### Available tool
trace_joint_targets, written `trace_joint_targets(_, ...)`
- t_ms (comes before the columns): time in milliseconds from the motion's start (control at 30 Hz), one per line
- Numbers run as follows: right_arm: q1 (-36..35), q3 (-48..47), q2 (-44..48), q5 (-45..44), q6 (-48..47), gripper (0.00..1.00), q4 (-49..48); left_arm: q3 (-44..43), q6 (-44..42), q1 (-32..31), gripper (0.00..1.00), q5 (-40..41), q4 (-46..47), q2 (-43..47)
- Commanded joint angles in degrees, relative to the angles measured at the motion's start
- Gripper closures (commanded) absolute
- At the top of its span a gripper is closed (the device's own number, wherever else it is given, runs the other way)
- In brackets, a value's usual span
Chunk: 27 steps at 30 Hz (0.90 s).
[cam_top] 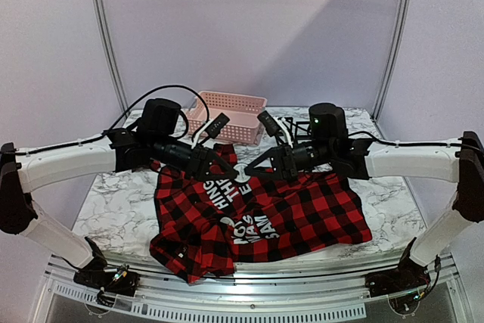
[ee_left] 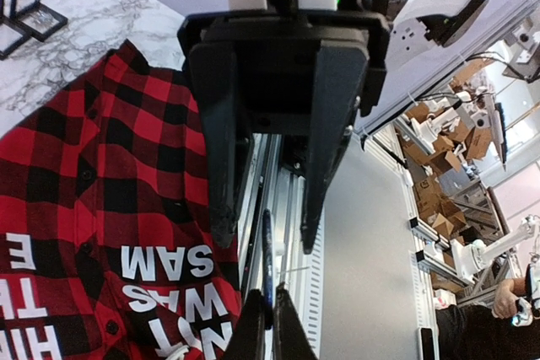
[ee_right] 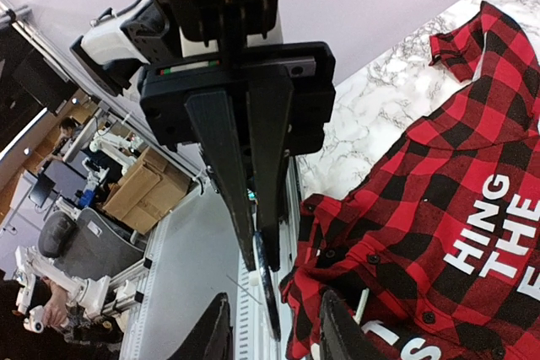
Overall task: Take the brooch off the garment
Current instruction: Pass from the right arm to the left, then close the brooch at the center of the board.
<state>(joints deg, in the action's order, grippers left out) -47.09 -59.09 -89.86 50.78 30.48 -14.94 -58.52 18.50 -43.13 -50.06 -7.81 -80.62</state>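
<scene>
The garment (cam_top: pixel 302 213) is a red-and-black plaid shirt with white lettering, spread on the marble table. Both arms meet above its body, by the lettering. The brooch (ee_left: pixel 267 250) is a thin dark disc seen edge-on with a fine pin sticking out sideways. My left gripper (ee_left: pixel 270 309) is shut on its rim. In the right wrist view the brooch (ee_right: pixel 270 288) hangs apart from the shirt (ee_right: pixel 439 191). My right gripper (ee_right: pixel 272 305) stands open on either side of the disc, its fingers not touching it. From above, the brooch (cam_top: pixel 242 175) sits between the left gripper (cam_top: pixel 229 172) and right gripper (cam_top: pixel 257 170).
A pink slotted basket (cam_top: pixel 227 115) stands at the back of the table behind the grippers. Small black frame stands (ee_left: pixel 25 6) sit on the marble at the back right. The shirt's hem hangs near the table's front edge (cam_top: pixel 249 274).
</scene>
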Motion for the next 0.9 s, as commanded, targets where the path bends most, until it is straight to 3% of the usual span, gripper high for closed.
trace_joint_targets(0, -0.47, 3.46, 4.66, -5.69, 0.9, 0.6, -5.78, 2.15, 0.72, -0.09, 1.0, 2.68, 5.11, 3.0)
trace_joint_targets(133, -1.74, 6.31, 6.84, -10.09, 1.56, 0.51, -9.25, 4.69, 3.0, 1.28, 1.0, 3.89, 10.92, 5.31)
trace_joint_targets(500, -5.04, 5.65, 5.65, -12.84, 0.34, 0.45, -13.45, 5.81, 5.43, 2.27, 1.0, 1.93, 13.64, 5.2)
trace_joint_targets(867, -6.25, 4.51, 2.68, -14.7, 0.68, 0.58, -14.32, 6.17, 6.09, 2.17, 1.0, 1.39, 14.49, 5.3)
